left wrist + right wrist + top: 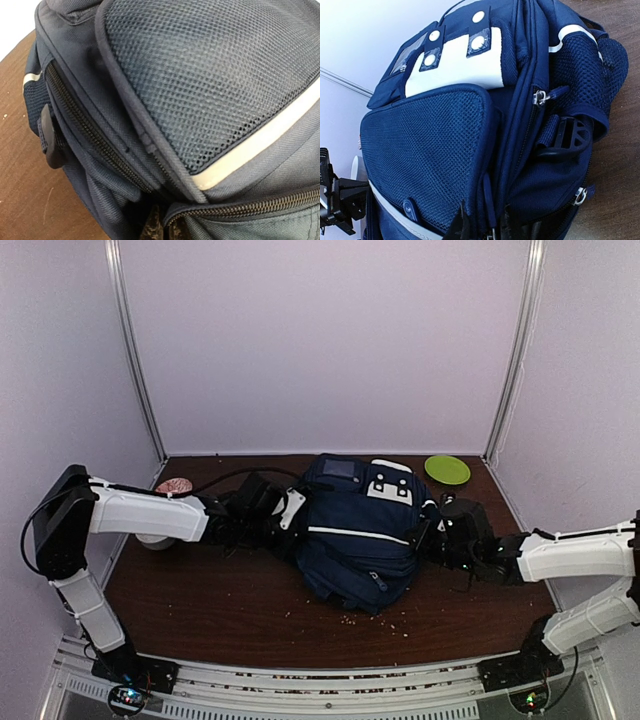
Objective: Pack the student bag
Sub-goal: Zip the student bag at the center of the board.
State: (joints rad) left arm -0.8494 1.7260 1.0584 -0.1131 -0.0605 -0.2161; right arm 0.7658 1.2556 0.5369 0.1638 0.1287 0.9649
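The student bag point(360, 535), a navy backpack with white stripes, white buckle patches and a light-blue label, lies in the middle of the table. My left gripper point(288, 522) is pressed against its left side. In the left wrist view its dark fingertips point(150, 227) pinch the fabric edge beside a zipper point(240, 205) of the bag point(210, 85). My right gripper point(432, 537) is at the bag's right side. In the right wrist view its fingertips point(461, 226) are parted on either side of a navy zipper pull point(488, 202) of the bag point(430, 150).
A green plate point(447, 469) sits at the back right. A pink object point(174, 485) and a white bowl point(155, 540) lie under my left arm at the left. Crumbs point(350, 618) are scattered in front of the bag. White walls enclose the table.
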